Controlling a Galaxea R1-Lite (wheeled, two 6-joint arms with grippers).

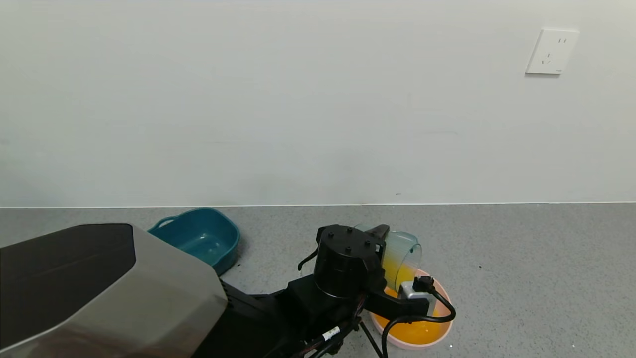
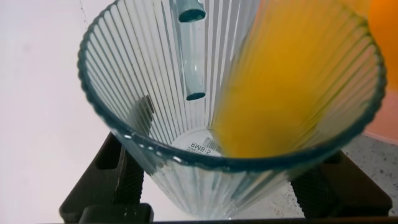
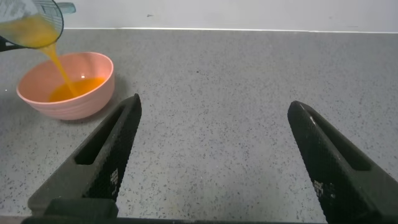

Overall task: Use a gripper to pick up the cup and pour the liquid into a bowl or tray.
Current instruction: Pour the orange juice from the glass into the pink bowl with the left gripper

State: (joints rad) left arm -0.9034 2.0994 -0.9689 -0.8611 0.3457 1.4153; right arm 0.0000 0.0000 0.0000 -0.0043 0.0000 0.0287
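My left gripper (image 1: 383, 244) is shut on the cup (image 1: 403, 250), a clear blue-tinted ribbed tumbler, and holds it tipped over the pale pink bowl (image 1: 445, 300). Orange-yellow liquid (image 1: 399, 272) runs from the cup's lip into the bowl, where a pool of it lies. In the left wrist view the cup (image 2: 155, 81) fills the frame between the black fingers (image 2: 118, 180), with liquid (image 2: 292, 81) along its lower side. The right wrist view shows the cup (image 3: 34, 18), the stream (image 3: 59, 65) and the bowl (image 3: 74, 106) far off. My right gripper (image 3: 214, 106) is open and empty above the grey counter.
A dark teal tub with handles (image 1: 203, 238) stands on the grey counter to the left of the bowl, near the white wall. My grey and black left arm fills the front left of the head view.
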